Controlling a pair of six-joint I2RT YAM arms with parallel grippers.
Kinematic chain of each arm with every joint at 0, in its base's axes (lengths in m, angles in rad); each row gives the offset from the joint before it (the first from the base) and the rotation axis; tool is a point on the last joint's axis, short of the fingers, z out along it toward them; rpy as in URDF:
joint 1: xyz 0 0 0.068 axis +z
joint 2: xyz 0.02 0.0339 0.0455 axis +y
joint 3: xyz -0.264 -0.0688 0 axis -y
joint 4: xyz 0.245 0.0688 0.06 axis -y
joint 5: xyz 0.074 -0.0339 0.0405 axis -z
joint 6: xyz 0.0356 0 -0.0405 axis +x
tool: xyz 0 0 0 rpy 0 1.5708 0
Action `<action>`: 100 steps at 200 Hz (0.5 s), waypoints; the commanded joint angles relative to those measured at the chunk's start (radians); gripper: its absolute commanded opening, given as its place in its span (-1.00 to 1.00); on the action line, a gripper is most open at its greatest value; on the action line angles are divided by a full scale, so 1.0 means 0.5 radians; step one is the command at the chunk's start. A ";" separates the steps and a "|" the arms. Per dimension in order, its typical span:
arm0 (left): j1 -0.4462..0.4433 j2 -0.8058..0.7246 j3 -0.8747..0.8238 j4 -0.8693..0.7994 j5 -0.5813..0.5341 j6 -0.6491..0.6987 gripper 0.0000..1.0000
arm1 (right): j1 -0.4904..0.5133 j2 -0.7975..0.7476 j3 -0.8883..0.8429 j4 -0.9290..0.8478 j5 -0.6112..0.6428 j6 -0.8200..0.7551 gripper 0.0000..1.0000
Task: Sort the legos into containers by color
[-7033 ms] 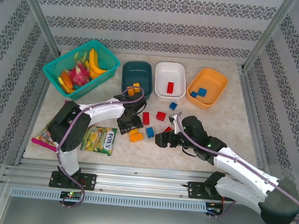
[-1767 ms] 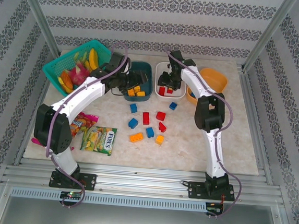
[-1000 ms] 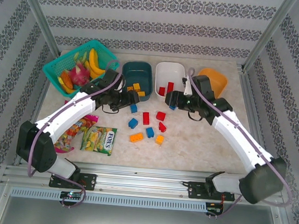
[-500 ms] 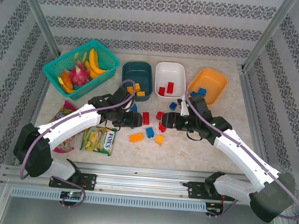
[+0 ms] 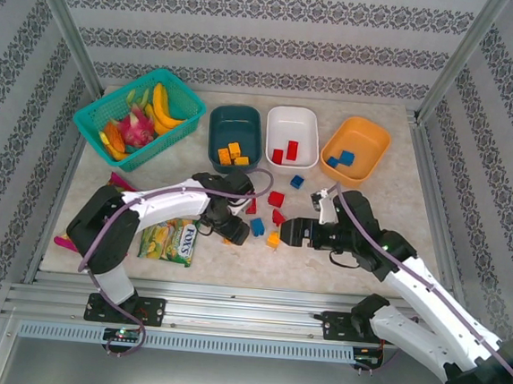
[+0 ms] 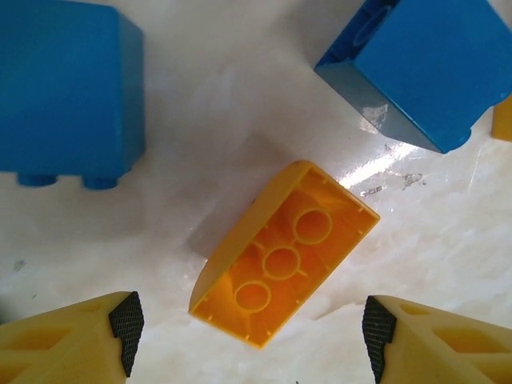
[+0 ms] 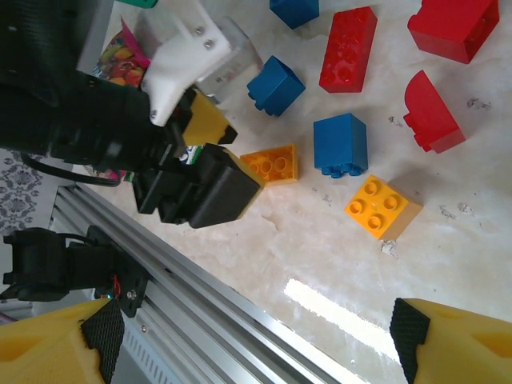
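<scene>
Holding left gripper (image 6: 249, 330) spread wide, pads (image 6: 126, 324) flanking a yellow brick (image 6: 284, 252) without touching it. Hanging right gripper (image 7: 256, 328) likewise released, grasping nothing, above a square yellow brick (image 7: 382, 206).

Filling three tubs along the far side of the table (image 5: 151, 160): teal tub (image 5: 216, 121) taking yellows, white tub (image 5: 309, 129) reds, orange tub (image 5: 376, 135) blues. Counting loose bricks between tubs and grippers: reds (image 5: 276, 198), blues (image 5: 297, 181), yellows.

Judging the yellow brick light, rigid, slick-walled and not fragile. Lying hollow side up and skewed to the jaws, so probably twisting or squirting out unless pinched across its two long flat walls, pads square to them.

Reading from the left wrist the three round tubes of the underside and two blue bricks (image 6: 64, 88) crowding the approach. Catching in the top view little more than an orange sliver under the gripper body. Getting tubs and sorted contents from the top view, not from the left wrist.
</scene>
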 commanded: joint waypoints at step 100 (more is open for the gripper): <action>-0.150 0.278 0.128 0.016 -0.186 0.093 -0.36 | 0.009 -0.085 -0.030 -0.062 0.080 0.098 0.74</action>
